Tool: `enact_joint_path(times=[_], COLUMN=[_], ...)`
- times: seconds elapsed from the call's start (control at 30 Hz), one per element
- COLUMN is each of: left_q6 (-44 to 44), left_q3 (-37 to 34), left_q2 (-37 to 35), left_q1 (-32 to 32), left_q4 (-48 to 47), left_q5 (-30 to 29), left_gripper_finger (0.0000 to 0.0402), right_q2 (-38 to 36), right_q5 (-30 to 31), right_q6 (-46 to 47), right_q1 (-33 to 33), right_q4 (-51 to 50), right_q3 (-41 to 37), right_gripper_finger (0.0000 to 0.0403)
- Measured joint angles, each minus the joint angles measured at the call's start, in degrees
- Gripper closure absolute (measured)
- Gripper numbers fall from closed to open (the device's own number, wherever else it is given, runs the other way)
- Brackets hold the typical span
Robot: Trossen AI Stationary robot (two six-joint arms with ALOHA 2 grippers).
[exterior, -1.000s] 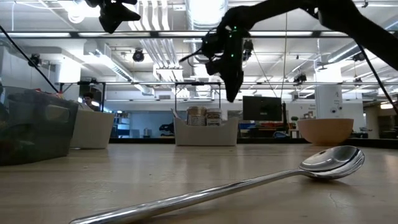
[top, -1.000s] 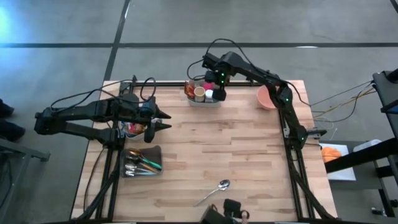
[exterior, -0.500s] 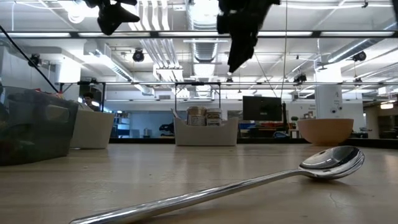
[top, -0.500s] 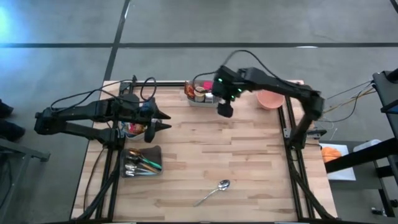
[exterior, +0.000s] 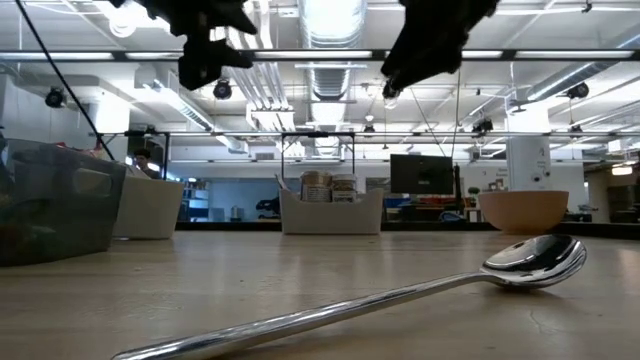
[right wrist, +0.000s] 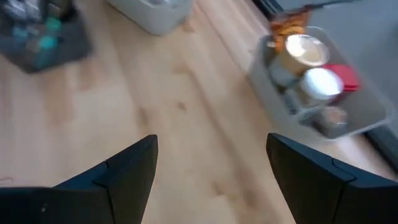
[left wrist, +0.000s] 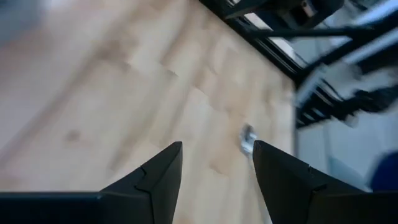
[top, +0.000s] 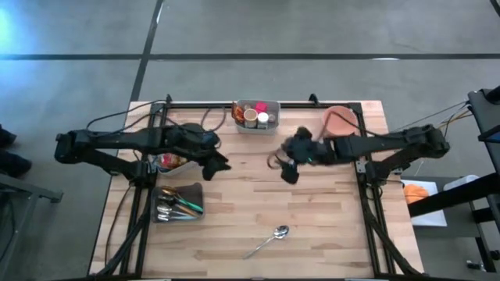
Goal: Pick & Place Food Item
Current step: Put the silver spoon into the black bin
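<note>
Food items: sitting in a light grey bin [top: 256, 117] at the far edge of the table [top: 312, 218], between the two arms; in the right wrist view the bin [right wrist: 323, 93] is holding round containers with pale lids, one red-topped piece and an orange packet at its corner; nothing is lifting them.
Right gripper [top: 287, 173]: hanging above the bare wood near the table's middle, just in front of the bin and apart from it; its fingers [right wrist: 118, 177] are standing wide apart with nothing between them.
Left gripper [top: 217, 165]: reaching over the table's left half, beside a clear tub [top: 170, 161] with colourful contents; its fingers [left wrist: 152, 180] are parted with only bare wood between them, gripping nothing.
Spoon [top: 269, 239]: lying flat on the near part of the table, well apart from both grippers; in the low view the spoon [exterior: 400, 295] is stretching across the foreground, bowl to the right.
Cutlery tray [top: 178, 203]: sitting at the left side, holding metal utensils.
Bowl [top: 337, 121]: pinkish, resting at the far right corner, just right of the bin.
</note>
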Motion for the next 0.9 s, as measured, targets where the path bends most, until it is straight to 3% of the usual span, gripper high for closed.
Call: enact_joint_path(times=[0.1,0.3,0.57,0.9], left_q6=[-1.5,-5.3,-3.3,-0.9], left_q3=[1.6,5.3,10.5,17.5], left_q2=[2.9,6.9,13.2,25.7], left_q1=[-0.1,-1.3,-8.4,-19.7], left_q4=[0.2,0.6,0.5,-5.2], left_q5=[3.8,4.0,3.4,-2.3], left_gripper_finger=[0.0202,0.0202,0.0203,0.0203], right_q2=[-2.7,-5.7,-9.1,-10.9], right_q5=[0.6,0.9,0.8,0.8], right_q6=[2.7,3.5,2.7,2.8], right_q1=[3.5,7.1,7.0,7.0], right_q4=[5.9,15.0,12.1,9.5], right_q3=[-5.6,-12.7,-13.5,-14.2], right_gripper_finger=[0.0104,0.0104,0.0104,0.0104])
